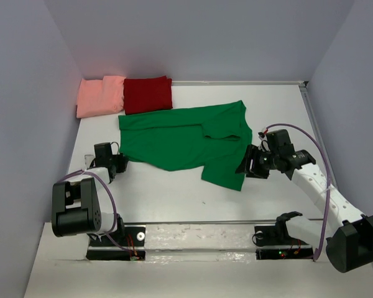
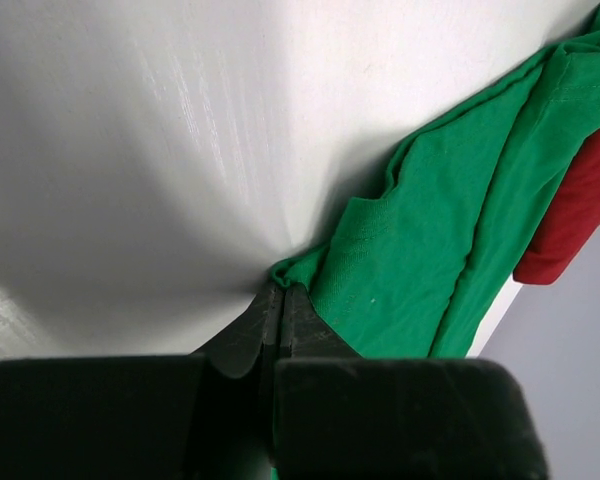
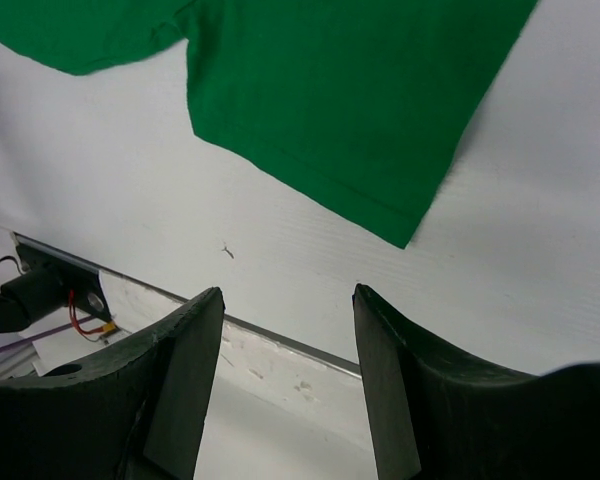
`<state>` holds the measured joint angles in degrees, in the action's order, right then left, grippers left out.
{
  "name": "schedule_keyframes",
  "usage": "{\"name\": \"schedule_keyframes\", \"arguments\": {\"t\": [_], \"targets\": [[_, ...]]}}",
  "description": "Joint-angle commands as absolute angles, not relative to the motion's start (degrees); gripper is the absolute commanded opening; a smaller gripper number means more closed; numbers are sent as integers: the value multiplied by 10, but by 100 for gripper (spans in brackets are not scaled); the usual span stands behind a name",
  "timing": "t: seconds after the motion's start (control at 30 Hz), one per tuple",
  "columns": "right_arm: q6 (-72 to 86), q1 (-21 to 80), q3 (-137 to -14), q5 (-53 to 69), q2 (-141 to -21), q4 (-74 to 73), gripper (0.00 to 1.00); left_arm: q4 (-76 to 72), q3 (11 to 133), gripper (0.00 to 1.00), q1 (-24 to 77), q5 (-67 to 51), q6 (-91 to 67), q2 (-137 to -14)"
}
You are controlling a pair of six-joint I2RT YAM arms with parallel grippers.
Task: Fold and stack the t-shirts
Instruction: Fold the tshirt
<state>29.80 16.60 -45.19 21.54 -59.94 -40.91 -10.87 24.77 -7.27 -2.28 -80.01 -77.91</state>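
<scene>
The bright green t-shirt (image 1: 186,138) lies partly folded across the middle of the table. My left gripper (image 1: 119,162) is shut on the shirt's near left corner, which shows pinched at the fingertips in the left wrist view (image 2: 292,272). My right gripper (image 1: 247,169) is open and empty, just right of the shirt's near sleeve; the green cloth (image 3: 340,90) lies beyond its fingers (image 3: 185,340). The salmon-pink t-shirt (image 1: 99,95) and the dark red t-shirt (image 1: 148,94) lie folded side by side at the back left; the red one also shows in the left wrist view (image 2: 580,210).
Grey walls close the table at the back and both sides. A metal strip (image 1: 199,222) runs along the near edge in front of the arm bases. A small dark speck (image 3: 226,250) lies on the white table surface.
</scene>
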Motion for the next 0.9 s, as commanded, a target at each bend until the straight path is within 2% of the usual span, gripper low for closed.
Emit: {"name": "schedule_keyframes", "arguments": {"t": [0.0,0.4,0.87], "targets": [[295,170,-477,194,-623,-466,60,-87,259,0,-76,-26,-798,-785],[342,175,-420,165,-630,-489,59,-89,294,0,-76,-51,-786,-794],[409,175,-338,188,-649,-337,55,-104,300,0,-76,-74,-791,-820]]}}
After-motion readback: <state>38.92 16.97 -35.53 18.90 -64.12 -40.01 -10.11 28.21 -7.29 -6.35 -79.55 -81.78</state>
